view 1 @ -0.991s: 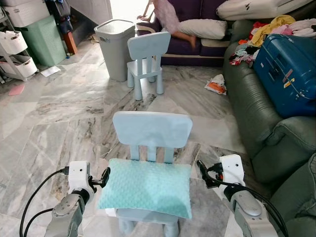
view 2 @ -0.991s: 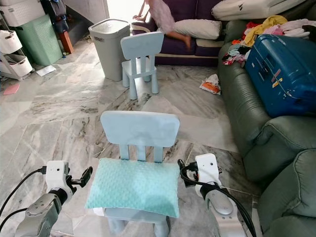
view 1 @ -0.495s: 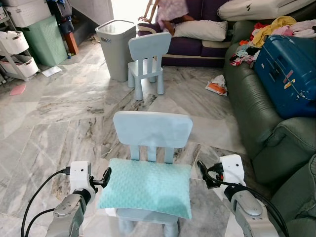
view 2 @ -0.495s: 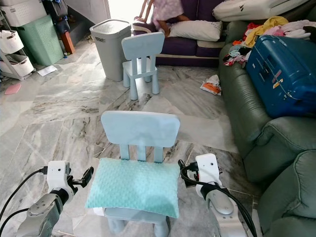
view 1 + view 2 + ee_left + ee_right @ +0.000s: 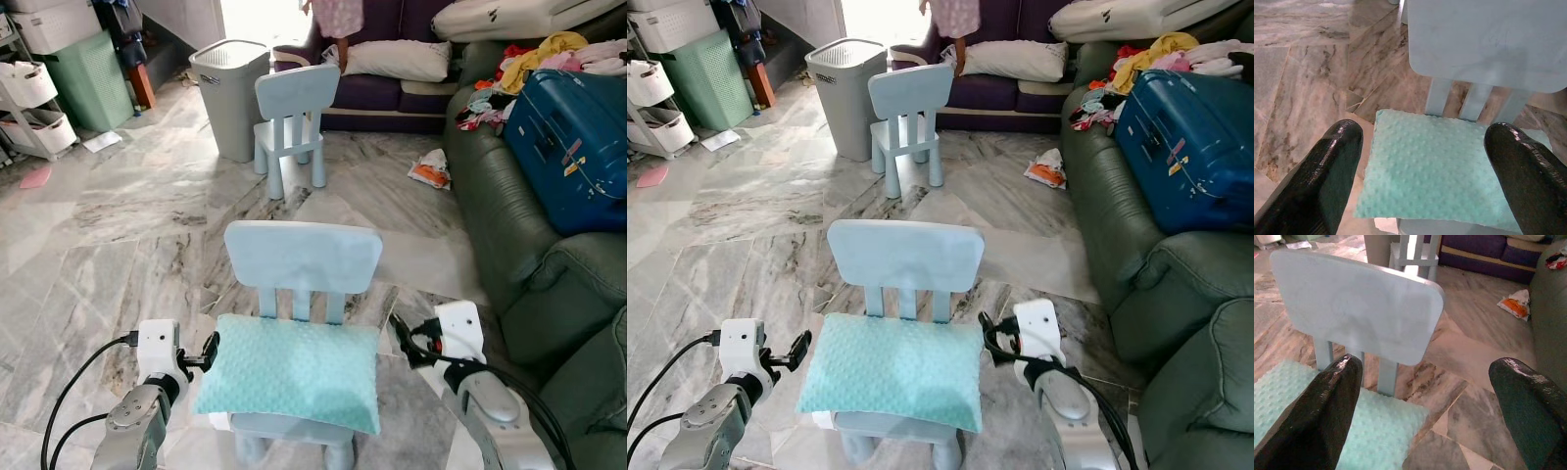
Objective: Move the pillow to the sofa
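A mint-green dotted pillow [image 5: 289, 372] lies flat on the seat of a small pale-blue chair [image 5: 302, 257] right before me. My left gripper [image 5: 208, 351] hangs just off the pillow's left edge, open, with nothing between its fingers [image 5: 1327, 174]. At the pillow's right edge my right gripper [image 5: 402, 338] is also open and holds nothing; its fingers [image 5: 1327, 401] point at the floor by the chair back's right edge. A dark green sofa [image 5: 529, 245] runs along the right. A purple sofa [image 5: 382, 88] stands at the far end.
A blue suitcase [image 5: 573, 137] and a heap of clothes [image 5: 549, 54] lie on the green sofa. A second small blue chair [image 5: 291, 122] and a grey hamper [image 5: 230, 93] stand farther ahead. A person [image 5: 338, 18] is by the purple sofa. Storage bins [image 5: 59, 69] line the left.
The person at the purple sofa has shifted. My right gripper has hardly moved. The left gripper and the pillow are as before.
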`<state>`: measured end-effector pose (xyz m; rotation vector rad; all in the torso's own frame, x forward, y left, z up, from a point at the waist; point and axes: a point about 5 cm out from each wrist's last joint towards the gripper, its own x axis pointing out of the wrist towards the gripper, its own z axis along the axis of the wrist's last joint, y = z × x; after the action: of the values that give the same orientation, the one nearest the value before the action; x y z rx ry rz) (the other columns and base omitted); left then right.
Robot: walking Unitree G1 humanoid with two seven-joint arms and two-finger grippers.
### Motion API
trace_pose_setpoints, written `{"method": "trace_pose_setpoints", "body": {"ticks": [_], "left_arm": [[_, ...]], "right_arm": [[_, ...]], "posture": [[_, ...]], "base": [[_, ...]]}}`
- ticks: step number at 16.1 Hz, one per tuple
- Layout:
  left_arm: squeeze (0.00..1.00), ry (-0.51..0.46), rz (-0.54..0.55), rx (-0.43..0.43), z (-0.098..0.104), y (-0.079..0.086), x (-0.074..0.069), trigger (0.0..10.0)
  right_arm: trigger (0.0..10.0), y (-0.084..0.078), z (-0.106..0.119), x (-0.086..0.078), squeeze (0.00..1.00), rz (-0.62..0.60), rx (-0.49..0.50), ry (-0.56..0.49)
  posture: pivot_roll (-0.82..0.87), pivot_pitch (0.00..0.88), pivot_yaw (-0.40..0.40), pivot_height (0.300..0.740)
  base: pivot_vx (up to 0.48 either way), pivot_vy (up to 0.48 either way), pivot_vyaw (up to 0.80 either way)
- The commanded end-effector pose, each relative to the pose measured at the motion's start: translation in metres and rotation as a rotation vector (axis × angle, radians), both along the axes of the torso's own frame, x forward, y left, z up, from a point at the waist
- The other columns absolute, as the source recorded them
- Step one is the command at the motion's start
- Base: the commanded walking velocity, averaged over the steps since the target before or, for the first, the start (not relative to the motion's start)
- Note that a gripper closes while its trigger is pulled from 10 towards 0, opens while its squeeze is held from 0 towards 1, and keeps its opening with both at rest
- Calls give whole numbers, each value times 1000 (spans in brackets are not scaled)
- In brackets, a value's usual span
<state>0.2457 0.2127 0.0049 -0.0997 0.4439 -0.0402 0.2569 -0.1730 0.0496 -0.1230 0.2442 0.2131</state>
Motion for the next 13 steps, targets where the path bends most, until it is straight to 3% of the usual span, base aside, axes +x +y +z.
{"method": "trace_pose_setpoints", "body": {"ticks": [1,13], "left_arm": [[0,-11,-8,22,4,3,2,10000],[0,-9,-5,22,4,3,2,10000]], "right_arm": [[10000,0,1,1,0,0,-1,-2],[10000,2,1,3,0,5,4,-1]], "posture": [[-106,0,21,691],[-102,0,20,550]], "base": [[0,0,0],[0,0,0]]}}
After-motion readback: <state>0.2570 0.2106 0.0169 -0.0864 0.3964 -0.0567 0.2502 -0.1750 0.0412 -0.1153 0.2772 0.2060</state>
